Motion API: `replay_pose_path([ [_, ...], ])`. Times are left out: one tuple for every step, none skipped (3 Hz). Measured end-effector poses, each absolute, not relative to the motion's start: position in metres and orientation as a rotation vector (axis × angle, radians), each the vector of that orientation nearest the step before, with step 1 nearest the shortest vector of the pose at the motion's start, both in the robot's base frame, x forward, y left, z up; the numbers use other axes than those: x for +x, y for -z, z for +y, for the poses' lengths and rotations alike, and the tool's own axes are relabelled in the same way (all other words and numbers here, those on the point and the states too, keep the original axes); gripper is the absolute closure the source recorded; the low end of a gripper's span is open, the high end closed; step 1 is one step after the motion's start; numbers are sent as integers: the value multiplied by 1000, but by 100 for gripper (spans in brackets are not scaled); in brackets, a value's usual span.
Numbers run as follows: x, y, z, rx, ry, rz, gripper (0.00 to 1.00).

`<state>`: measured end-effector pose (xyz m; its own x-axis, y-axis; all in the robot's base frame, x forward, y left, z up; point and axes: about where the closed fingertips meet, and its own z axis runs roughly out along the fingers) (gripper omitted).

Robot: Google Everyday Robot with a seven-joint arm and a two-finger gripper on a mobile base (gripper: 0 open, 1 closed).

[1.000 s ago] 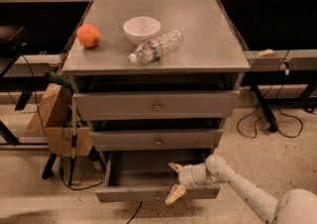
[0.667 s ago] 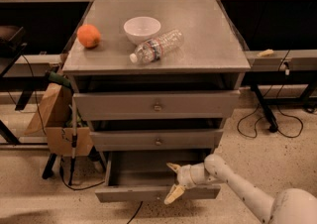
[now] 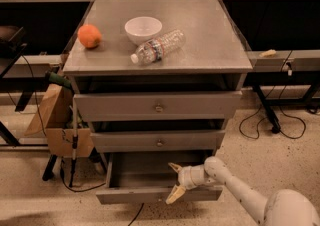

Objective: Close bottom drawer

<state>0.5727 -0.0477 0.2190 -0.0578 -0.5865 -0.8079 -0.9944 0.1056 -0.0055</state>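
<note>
The bottom drawer [image 3: 125,196] is the lowest of the grey cabinet's three and stands pulled out, its inside showing. Its front panel runs along the lowest edge. My gripper [image 3: 174,180] reaches in from the lower right on a white arm and sits at the drawer's front, right of centre. Its two pale fingers are spread apart, one above the panel's edge inside the drawer, one in front of the panel. The drawer's knob is hidden. The middle drawer [image 3: 159,141] and top drawer [image 3: 158,106] are pushed further in.
On the cabinet top [image 3: 210,45] lie an orange [image 3: 89,35], a white bowl [image 3: 143,29] and a plastic bottle [image 3: 158,46] on its side. A cardboard box [image 3: 56,120] and a stick stand at the cabinet's left. Cables lie on the floor at right.
My gripper has shifted slightly left along the bottom drawer's front. The drawer stands about as far out as before.
</note>
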Motion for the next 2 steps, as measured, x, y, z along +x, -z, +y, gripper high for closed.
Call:
replay_pose_path([
  [577,-209,-61,-1582,-681,1756,0],
  [573,-206,-73,-1627,-552,1787,0],
])
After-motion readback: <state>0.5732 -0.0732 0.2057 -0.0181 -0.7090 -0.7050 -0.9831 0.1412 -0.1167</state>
